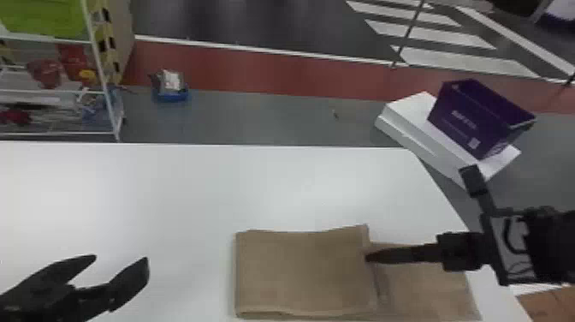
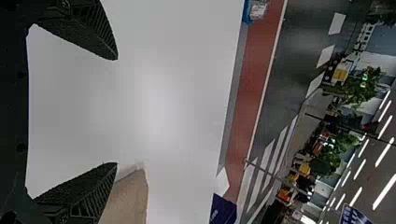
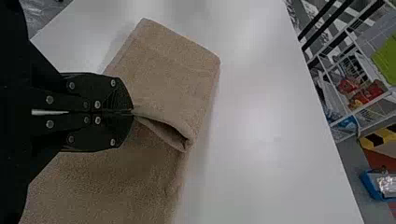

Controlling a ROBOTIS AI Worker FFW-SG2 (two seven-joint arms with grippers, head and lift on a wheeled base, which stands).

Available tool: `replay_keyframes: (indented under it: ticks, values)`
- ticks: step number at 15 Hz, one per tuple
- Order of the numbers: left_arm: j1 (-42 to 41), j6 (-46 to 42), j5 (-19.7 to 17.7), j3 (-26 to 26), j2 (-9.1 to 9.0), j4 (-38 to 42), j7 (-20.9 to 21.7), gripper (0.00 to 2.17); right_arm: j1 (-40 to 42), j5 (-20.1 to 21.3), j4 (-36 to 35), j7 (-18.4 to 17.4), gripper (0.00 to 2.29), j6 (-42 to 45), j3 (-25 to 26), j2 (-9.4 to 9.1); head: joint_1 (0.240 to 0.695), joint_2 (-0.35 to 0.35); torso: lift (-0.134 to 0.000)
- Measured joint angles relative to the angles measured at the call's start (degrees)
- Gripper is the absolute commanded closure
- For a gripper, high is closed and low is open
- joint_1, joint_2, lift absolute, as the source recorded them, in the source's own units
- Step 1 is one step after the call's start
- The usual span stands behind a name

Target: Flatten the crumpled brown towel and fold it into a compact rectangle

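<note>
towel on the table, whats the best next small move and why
Probably lift the pinched edge of the towel: the right claw is shut on it, and beside the claw the upper layer gapes above the one beneath.

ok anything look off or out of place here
Only the brown towel looks askew: its folded-over layer pokes past the layer beneath on the far side, and its edge gapes beside the right pincer pinching it. Nothing looks spilled or damaged.

free tabletop (image 1: 179, 188) beyond towel (image 1: 299, 272), right claw (image 1: 369, 257) blocking folded edge
</note>
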State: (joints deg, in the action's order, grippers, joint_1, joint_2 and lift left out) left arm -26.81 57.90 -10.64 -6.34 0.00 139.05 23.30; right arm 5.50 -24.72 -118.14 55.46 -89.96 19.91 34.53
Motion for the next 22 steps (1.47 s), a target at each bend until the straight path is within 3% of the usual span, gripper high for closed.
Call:
replay_keyframes:
  ticks: [5,6,9,12,17,19,22]
  values:
    - [-0.87,0.94,0.44,0.71,0.00,-0.02,2.00,0.08,-9.85,-2.32,0.01,-1.03,1.18,0.00,-2.59,-8.23,0.695,-0.143,-0.124]
    - [-1.30,0.95,0.75,1.21,0.00,-0.01,2.63,0.08,-11.38,-2.70,-0.08,-1.27,1.18,0.00,-2.99,-9.19,0.695,-0.133,-0.124]
    - [-2.31,1.15,1.07,2.29,0.00,0.22,6.82,0.08,-12.86,-4.16,-1.54,-2.40,1.18,0.00,-3.01,-9.80,0.695,-0.148,-0.124]
    - [-1.45,1.28,1.61,3.33,0.00,-0.05,6.67,0.08,-14.13,-5.41,-2.27,-2.99,1.18,0.00,-3.32,-11.69,0.695,-0.142,-0.124]
    - [-1.42,2.10,0.47,-0.40,0.00,0.43,6.85,0.08,-16.93,-5.29,-2.72,-4.90,1.18,0.00,-7.60,-16.03,0.695,-0.031,-0.124]
    - [-1.70,2.16,0.21,-1.02,0.00,0.72,6.85,0.08,-16.81,-5.99,-4.18,-4.92,1.18,0.00,-6.59,-16.29,0.695,-0.016,-0.124]
    - [-1.01,2.16,0.06,-1.37,0.00,0.48,6.85,0.08,-13.97,-9.38,-6.43,-4.70,1.18,0.00,-0.54,-13.63,0.695,-0.056,-0.124]
